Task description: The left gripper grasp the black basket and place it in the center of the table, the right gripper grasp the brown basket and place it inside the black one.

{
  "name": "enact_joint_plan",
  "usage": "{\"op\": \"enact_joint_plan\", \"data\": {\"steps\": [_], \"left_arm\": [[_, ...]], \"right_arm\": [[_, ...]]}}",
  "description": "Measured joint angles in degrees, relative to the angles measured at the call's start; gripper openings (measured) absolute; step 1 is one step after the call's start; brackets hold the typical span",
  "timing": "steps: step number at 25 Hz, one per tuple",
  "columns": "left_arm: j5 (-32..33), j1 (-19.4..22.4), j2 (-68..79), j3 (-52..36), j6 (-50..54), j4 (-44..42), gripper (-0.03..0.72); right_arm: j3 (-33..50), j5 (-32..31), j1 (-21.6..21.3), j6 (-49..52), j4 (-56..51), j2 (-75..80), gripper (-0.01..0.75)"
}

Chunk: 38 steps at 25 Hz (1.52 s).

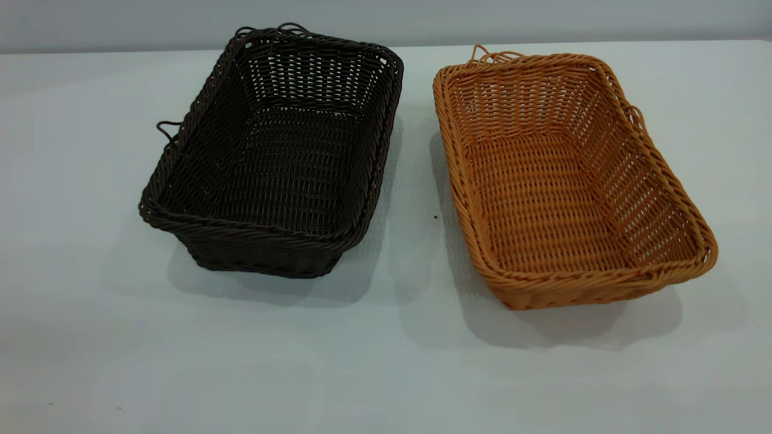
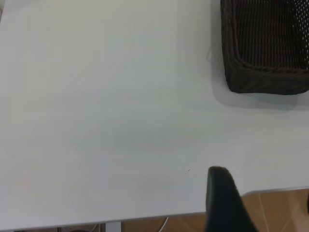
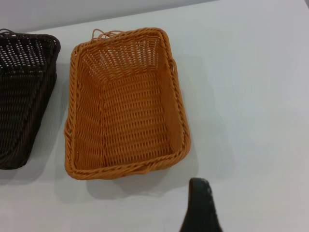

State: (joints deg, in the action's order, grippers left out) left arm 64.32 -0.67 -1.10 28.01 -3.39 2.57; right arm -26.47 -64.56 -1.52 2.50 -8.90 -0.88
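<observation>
Neither end effector touches anything; each is partly open. Dark woven wicker basket [image 1: 271, 157] sits frame centre-left, orange-tan wicker basket [image 1: 567, 181] centre-right on white worktop [image 1: 386, 374]. Left arm's grasp comes first.

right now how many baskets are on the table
2. The black basket sits on the left side of the table, and the brown basket sits beside it on the right, a gap between them. Both are empty; none appears hidden.

Even soft light, faint shadows, perhaps slightly hazy
</observation>
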Motion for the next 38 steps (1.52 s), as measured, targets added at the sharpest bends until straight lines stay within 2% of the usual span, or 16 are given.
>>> {"op": "enact_joint_plan", "data": {"steps": [30, 38], "left_arm": [[0.0, 0.0, 0.0, 0.0, 0.0, 0.0, 0.362], [-0.2, 0.0, 0.0, 0.0, 0.0, 0.0, 0.362]], "right_arm": [[0.0, 0.0, 0.0, 0.0, 0.0, 0.0, 0.464], [0.0, 0.0, 0.0, 0.0, 0.0, 0.0, 0.426]]}}
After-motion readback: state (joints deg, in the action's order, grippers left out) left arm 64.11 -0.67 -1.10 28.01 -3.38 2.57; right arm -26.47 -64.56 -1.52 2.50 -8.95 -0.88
